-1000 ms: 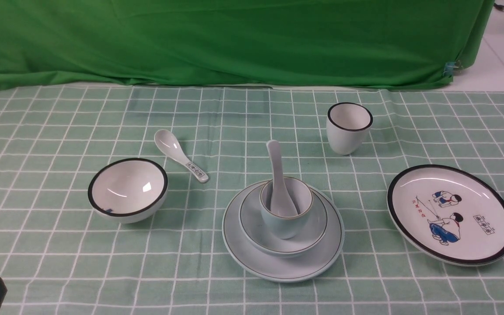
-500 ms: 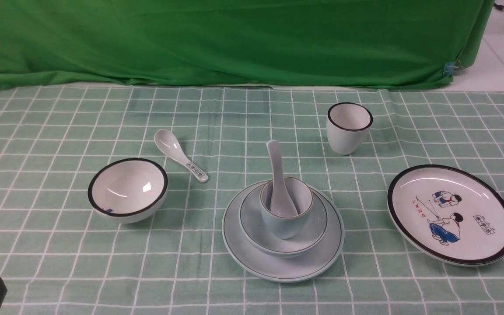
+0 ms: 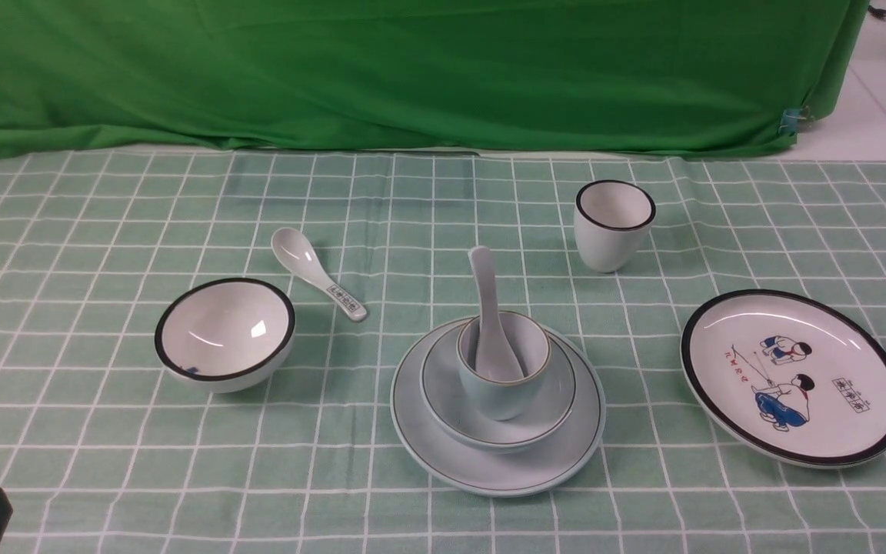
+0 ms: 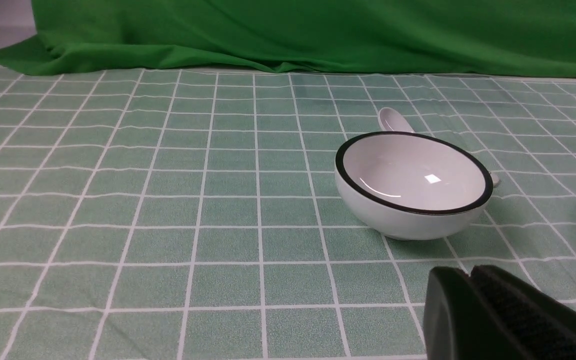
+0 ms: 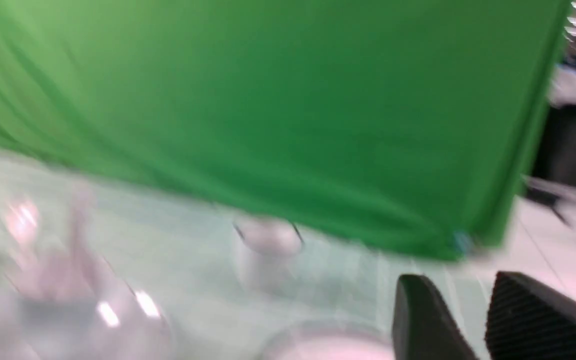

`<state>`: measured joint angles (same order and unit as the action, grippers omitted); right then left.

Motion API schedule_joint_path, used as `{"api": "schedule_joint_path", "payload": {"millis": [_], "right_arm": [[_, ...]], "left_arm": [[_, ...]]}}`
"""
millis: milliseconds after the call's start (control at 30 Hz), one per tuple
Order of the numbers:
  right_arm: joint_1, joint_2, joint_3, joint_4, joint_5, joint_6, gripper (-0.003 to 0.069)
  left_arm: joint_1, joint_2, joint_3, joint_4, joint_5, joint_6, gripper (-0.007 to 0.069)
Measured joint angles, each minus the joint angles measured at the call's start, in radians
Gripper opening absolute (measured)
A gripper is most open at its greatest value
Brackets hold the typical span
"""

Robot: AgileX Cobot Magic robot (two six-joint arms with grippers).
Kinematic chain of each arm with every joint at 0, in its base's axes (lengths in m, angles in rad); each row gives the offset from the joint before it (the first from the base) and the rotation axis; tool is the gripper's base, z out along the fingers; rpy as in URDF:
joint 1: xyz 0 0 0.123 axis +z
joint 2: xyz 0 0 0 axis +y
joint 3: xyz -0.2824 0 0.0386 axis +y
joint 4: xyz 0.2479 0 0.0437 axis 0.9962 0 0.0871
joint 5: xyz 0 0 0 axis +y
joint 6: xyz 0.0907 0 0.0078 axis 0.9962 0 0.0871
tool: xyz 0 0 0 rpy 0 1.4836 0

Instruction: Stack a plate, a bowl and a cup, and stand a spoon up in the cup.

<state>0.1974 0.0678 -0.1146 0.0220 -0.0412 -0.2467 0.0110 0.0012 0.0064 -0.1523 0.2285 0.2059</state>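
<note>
A: The plate (image 3: pixel 558 454) sits on the checked surface (image 3: pixel 104 446) with the bowl (image 3: pixel 551 408) nested on it, the cup (image 3: pixel 501 385) in the bowl, and the spoon (image 3: pixel 489 315) standing in the cup, handle leaning toward the green backdrop (image 3: pixel 412 69).

B: So the stack looks finished?

A: I'd say so. All four pieces are in place and nothing touches them. What's left, I'd guess, is only for the arms to park clear of the stack without brushing that handle.

B: Where are the grippers?

A: The left gripper (image 4: pixel 470 272) is low at the near corner, well apart from the plate, on the black-rimmed bowl's (image 3: pixel 224 335) side. Its fingers (image 4: pixel 448 310) are pressed together with nothing between them.

B: And the right gripper?

A: The right gripper (image 5: pixel 468 285) shows only in its own blurred wrist view. Its fingers (image 5: pixel 528 320) stand a little apart, with nothing in the gap. It's off past the cartoon plate (image 3: pixel 793 377), away from the stack.
</note>
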Motion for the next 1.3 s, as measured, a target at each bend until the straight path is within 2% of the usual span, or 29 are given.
{"api": "schedule_joint_path", "payload": {"millis": [167,267,400,1300], "right_arm": [[-0.106,-0.02,0.112,0.0,0.065,-0.01,0.0242],[-0.157,-0.06,0.121,-0.001,0.24,-0.012,0.0242],[-0.172,-0.066,0.122,-0.006,0.295,-0.015,0.0242],[-0.198,-0.066,0.122,-0.006,0.303,-0.01,0.0242]], "left_arm": [[0.0,0.0,0.0,0.0,0.0,0.0,0.0017],[0.0,0.0,0.0,0.001,0.0,0.0,0.0017],[0.0,0.0,0.0,0.001,0.0,-0.001,0.0017],[0.0,0.0,0.0,0.001,-0.002,-0.001,0.0017]]}}
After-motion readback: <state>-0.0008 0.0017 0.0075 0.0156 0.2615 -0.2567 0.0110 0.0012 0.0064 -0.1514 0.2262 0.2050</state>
